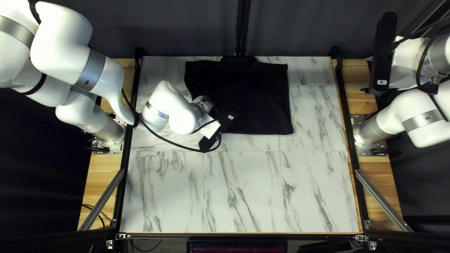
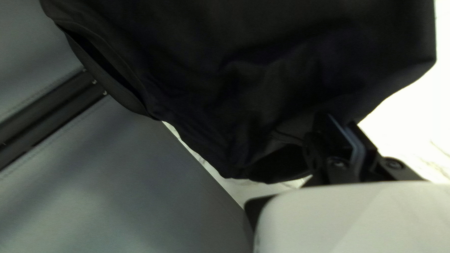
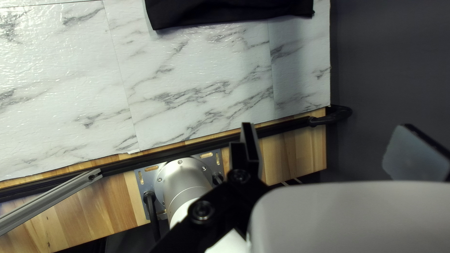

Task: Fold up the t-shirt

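**Left end effector**: positioned at the near left corner of the black t-shirt. It is clenched. In the left wrist view the cloth bunches directly ahead of and over the fingers and hides their tips. The grip appears to be on the shirt's edge, though the contact point itself is covered. The fabric just ahead of the end effector hangs in loose folds, held clear of the table, and a strip of white surface shows beneath the hem.

**T-shirt:** folded into a rough rectangle. From the left end effector it extends toward the far edge of the table and sideways toward the right arm. The part away from the end effector lies flat on the marble-patterned surface.

**Right end effector**: released, with its fingers spread wide. It is well apart from the t-shirt, above the table's side edge. Below it sit the right arm's base and the wooden border of the table. The nearest edge of the t-shirt lies far ahead of the fingers, across an open stretch of the marble surface.
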`<state>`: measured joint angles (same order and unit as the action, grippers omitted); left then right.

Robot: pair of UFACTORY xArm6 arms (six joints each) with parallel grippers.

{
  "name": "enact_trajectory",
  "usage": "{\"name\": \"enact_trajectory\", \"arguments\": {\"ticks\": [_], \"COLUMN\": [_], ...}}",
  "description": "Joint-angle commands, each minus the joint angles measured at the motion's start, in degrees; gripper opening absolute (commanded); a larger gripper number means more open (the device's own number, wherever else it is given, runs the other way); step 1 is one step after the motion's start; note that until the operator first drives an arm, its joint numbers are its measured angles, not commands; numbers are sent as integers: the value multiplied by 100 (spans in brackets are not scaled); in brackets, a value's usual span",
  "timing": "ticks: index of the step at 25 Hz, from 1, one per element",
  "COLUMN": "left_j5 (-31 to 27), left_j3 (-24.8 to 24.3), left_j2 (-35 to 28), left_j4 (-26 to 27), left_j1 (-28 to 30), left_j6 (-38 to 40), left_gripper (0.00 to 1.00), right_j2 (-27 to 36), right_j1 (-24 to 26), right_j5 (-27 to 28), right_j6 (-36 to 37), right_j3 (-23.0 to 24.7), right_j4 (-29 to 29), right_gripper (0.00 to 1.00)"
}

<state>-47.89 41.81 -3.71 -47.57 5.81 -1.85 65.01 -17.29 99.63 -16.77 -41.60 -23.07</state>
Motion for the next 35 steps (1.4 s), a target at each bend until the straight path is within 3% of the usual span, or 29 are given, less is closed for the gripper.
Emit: {"name": "enact_trajectory", "arguments": {"ticks": [1,7,17,35], "left_j5": [184,430,430,-427], "left_j3": [515,1175,1175,324], "left_j2": [482,1144,1144,416], "left_j4": [-274,-484,-484,-343], "left_j1": [-31,-201,-201,1108], "left_j6": [-27,-204,-204,862], "left_gripper": [0,0,0,0], "right_j2": [0,0,0,0], "right_j1": [0,0,0,0], "right_j5": [0,0,0,0], "right_j6": [0,0,0,0], "right_j3": [0,0,0,0], "right_j4": [0,0,0,0], "right_gripper": [100,100,100,100]}}
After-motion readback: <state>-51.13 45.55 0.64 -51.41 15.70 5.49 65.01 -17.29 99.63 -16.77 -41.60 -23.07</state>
